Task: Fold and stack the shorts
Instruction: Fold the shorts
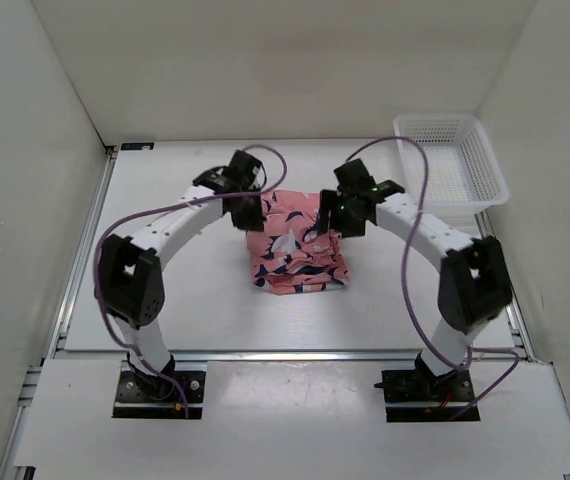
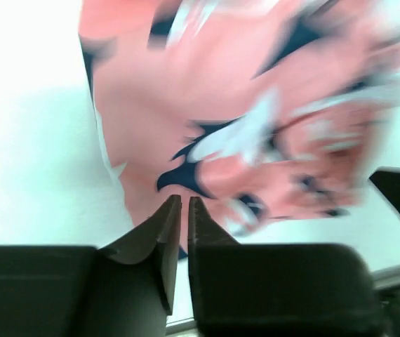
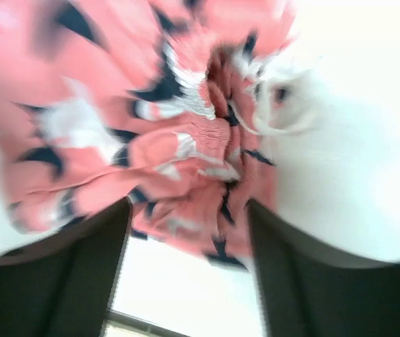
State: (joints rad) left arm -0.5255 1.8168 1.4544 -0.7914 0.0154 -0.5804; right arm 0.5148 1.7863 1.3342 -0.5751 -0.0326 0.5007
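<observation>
One pair of shorts (image 1: 295, 252): soft, crumpled coral fabric with a navy-white print, heaped at the centre of the table (image 1: 195, 320). One rigid white mesh basket (image 1: 435, 121) at two o'clock, well apart.

Two grippers at the heap's far edge:
- Left gripper (image 2: 184, 205), eleven o'clock: jaws nearly touching, possibly nipping cloth; view blurred.
- Right gripper (image 3: 189, 210), one o'clock: spread wide, holding nothing.

Counted one pair of shorts (image 1: 295, 250) mid-table, one white mesh basket (image 1: 455, 165) at two o'clock, one table (image 1: 215, 320). Tallied two arms, left arm (image 1: 170, 230) at nine o'clock, right arm (image 1: 425, 230) at three; two grippers, left gripper (image 1: 246, 216), right gripper (image 1: 329, 224); two purple cables (image 1: 98, 272), one per arm.
</observation>
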